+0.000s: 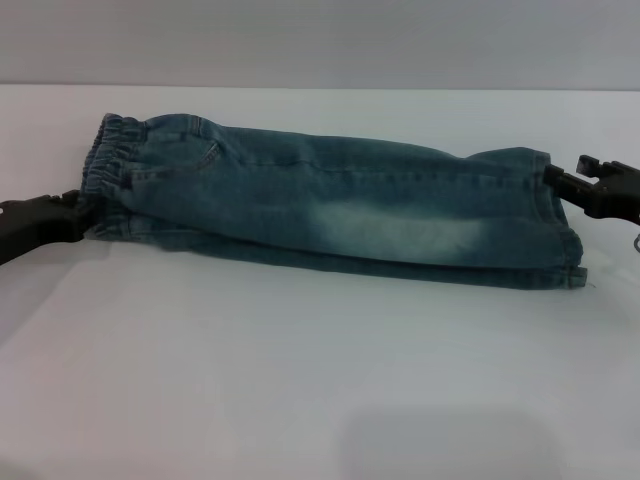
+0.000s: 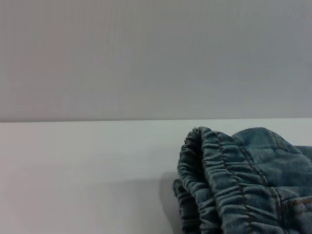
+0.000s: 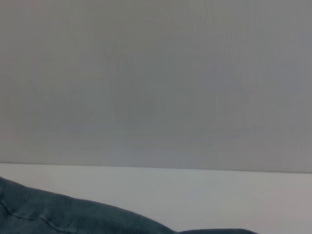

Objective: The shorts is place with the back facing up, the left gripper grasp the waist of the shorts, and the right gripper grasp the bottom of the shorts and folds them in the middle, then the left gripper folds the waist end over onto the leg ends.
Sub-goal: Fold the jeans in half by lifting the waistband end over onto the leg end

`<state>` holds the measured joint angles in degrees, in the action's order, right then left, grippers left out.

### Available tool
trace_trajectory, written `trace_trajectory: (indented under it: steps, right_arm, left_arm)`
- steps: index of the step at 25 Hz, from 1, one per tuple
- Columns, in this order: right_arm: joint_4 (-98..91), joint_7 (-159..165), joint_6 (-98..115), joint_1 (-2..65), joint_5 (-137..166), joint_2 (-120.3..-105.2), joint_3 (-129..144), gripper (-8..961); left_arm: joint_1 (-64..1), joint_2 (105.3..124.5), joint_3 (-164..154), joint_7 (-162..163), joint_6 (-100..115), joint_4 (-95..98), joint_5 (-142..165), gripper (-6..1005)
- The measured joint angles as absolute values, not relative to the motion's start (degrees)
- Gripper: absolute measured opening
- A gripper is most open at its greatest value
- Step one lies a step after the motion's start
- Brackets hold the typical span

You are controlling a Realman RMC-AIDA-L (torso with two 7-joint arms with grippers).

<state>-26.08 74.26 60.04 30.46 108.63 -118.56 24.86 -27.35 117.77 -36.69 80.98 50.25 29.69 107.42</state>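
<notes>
Shorts (image 1: 330, 210) folded lengthwise on table (image 1: 300, 380), left gripper (image 1: 78, 212) pinching waist (image 1: 108, 165); right gripper (image 1: 556, 178) part open at leg ends (image 1: 545, 235)

Up top, the head camera looks forward and down across the white table (image 1: 300, 380), taking in the shorts (image 1: 330, 210) end to end. The left wrist camera sits low and close by the waist of the shorts (image 2: 214, 185), facing the grey wall (image 2: 156, 53). The right wrist camera skims the table just as low, catching only a denim edge, and all three views share the shorts.
</notes>
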Motion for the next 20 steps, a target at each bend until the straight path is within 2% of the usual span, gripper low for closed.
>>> trace_trajectory:
  steps: [11,20]
  right_arm:
    - [-26.01,74.26,60.06,30.41,108.63,-118.56,24.78,574]
    - [-26.01,74.26,59.98,30.4,108.62,-118.56,24.79,574]
  left_arm:
    - [-27.25,117.68,-37.22,80.28,50.58,29.52,106.77,153]
    - [-27.31,117.68,-37.18,80.29,51.25,29.53,106.79,49]
